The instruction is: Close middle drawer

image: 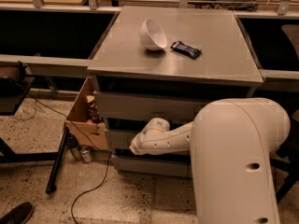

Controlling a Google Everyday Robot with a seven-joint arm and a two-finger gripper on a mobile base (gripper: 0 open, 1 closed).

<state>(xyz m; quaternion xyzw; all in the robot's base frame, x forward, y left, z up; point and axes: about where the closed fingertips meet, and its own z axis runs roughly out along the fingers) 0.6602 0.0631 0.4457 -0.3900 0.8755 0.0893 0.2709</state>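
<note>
The grey cabinet [177,55] has three flat grey drawer fronts. The middle drawer [117,138] shows as a short strip of front at the left, with a dark gap above it. The rest of it is hidden behind my white arm [233,162]. My gripper [135,148] is at the end of the white wrist, low against the middle drawer's front near its left part. It is mostly hidden by the wrist. The uppermost drawer front [145,107] lies above the wrist, and the lowest drawer front [149,165] lies below it.
A white bowl [153,33] lies tipped on the cabinet top beside a dark packet [186,49]. An open cardboard box [86,118] stands left of the cabinet. Cans [84,153], a black pole [57,164] and a cable lie on the floor there.
</note>
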